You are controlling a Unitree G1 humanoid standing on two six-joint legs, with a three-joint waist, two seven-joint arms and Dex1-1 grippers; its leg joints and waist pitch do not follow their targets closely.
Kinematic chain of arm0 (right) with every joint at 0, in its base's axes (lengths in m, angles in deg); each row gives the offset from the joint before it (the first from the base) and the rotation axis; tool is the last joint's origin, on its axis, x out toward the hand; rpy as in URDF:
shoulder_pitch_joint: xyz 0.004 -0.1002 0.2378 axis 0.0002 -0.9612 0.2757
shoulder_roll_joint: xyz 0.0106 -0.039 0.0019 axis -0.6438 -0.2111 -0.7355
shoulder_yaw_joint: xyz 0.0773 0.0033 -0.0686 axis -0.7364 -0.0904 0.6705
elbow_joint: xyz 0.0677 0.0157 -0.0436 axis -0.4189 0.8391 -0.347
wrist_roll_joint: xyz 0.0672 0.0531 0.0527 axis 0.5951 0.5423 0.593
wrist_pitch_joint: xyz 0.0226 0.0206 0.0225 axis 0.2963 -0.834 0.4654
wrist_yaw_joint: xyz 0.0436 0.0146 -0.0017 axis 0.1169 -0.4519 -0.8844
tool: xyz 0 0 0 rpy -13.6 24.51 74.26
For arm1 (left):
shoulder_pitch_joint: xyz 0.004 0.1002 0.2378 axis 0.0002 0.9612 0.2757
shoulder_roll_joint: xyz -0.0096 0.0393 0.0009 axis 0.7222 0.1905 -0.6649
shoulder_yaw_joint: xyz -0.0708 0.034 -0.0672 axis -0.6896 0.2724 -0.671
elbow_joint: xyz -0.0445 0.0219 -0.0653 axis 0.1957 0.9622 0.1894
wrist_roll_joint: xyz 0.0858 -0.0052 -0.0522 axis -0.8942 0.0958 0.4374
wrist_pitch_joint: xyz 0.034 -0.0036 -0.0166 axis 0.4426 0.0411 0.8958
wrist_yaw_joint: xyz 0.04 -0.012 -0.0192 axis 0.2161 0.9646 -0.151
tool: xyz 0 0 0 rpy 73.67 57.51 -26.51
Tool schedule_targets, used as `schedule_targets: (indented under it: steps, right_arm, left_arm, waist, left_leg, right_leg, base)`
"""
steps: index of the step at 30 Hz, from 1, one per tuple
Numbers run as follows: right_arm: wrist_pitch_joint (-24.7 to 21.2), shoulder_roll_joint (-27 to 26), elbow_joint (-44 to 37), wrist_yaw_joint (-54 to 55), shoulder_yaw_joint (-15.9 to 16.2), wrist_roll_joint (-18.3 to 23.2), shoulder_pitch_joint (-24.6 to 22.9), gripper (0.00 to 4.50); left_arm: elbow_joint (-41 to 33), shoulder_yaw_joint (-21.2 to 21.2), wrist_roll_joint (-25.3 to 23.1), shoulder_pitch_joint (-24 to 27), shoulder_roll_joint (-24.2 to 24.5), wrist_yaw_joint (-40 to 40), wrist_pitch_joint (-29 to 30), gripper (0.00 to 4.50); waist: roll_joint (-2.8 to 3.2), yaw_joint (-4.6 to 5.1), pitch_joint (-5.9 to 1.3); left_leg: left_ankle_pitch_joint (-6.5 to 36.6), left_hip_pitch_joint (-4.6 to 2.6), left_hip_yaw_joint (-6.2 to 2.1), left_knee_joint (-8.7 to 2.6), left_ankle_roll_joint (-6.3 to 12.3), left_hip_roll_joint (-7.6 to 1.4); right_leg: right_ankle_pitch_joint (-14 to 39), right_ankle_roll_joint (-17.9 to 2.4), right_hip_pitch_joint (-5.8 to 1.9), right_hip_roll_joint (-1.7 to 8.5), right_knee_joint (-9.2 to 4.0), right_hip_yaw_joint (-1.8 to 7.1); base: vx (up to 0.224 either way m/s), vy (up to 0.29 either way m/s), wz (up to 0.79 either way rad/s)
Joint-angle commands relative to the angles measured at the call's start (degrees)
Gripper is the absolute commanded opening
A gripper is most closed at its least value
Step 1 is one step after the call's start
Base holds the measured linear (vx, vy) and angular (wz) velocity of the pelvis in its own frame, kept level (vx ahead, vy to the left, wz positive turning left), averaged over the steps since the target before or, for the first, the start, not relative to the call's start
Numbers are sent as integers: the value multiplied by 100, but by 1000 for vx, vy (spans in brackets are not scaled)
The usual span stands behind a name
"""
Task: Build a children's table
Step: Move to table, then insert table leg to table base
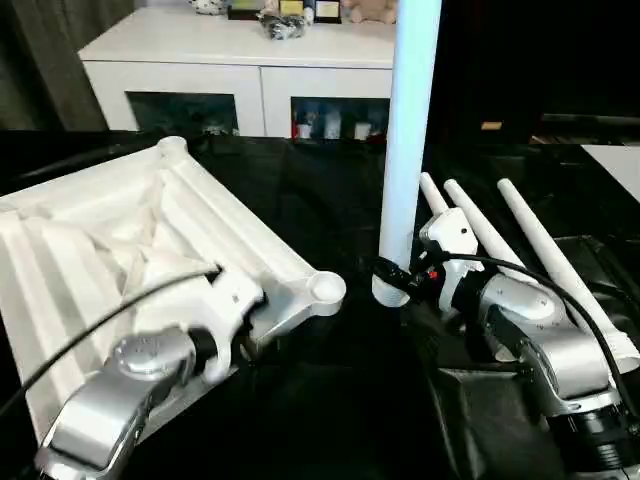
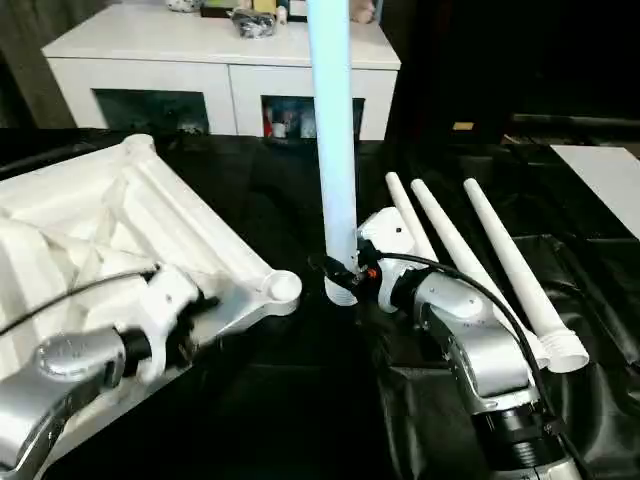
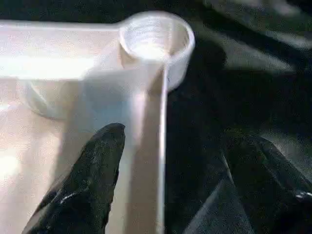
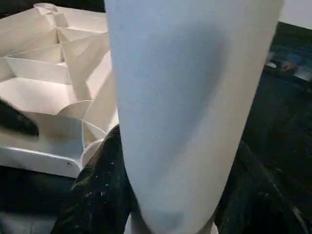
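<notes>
You are looking down at the tabletop (image 1: 120, 250) lying ribbed side up at nine o'clock on the black surface (image 1: 330, 400). Your left gripper (image 3: 170, 161) is standing wide, its fingers (image 3: 92, 180) straddling the tabletop's rim just short of the round corner socket (image 1: 326, 289). Your right gripper (image 1: 392, 275) is clamping an upright white leg (image 1: 408, 140) just right of that socket. Three more legs (image 1: 520, 255) are lying at three o'clock.

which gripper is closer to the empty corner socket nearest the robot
Left. The left gripper straddles the tabletop rim beside that socket; the right gripper holds the upright leg nearby.
</notes>
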State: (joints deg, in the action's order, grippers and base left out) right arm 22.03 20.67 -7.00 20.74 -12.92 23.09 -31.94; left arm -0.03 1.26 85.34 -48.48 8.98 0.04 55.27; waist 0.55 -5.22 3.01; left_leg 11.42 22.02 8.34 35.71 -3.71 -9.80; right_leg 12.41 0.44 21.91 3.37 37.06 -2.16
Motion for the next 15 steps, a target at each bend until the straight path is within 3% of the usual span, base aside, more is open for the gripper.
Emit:
schedule_targets:
  steps: [1, 8, 15]
  right_arm:
    - [52, -23, -45, 39, 21, -34, 51, 187]
    - [-9, -183, -19, 173, -3, -9, 30, 187]
    - [-57, -177, -88, 103, -16, 16, -19, 187]
  left_arm:
    - [-67, 46, -97, -2, 76, -3, 126, 319]
    - [70, 59, -196, -74, 137, -131, 386, 264]
    - [-72, -40, -45, -144, 165, -92, 747, 211]
  waist:
    - [80, -14, -316]
    - [118, -21, -327]
    - [111, -46, -311]
  left_leg:
    - [1505, -81, -92, -546, -152, -261]
    - [1333, -87, -93, -543, -153, -263]
    - [1456, -101, -77, -551, -175, -266]
  right_leg:
    - [1205, -1065, -139, 412, -516, 255]
    - [722, -1178, -163, 393, -468, 241]
    - [860, -1184, -159, 406, -486, 254]
  base:
    - [0, 0, 0]
    - [0, 0, 0]
    - [0, 0, 0]
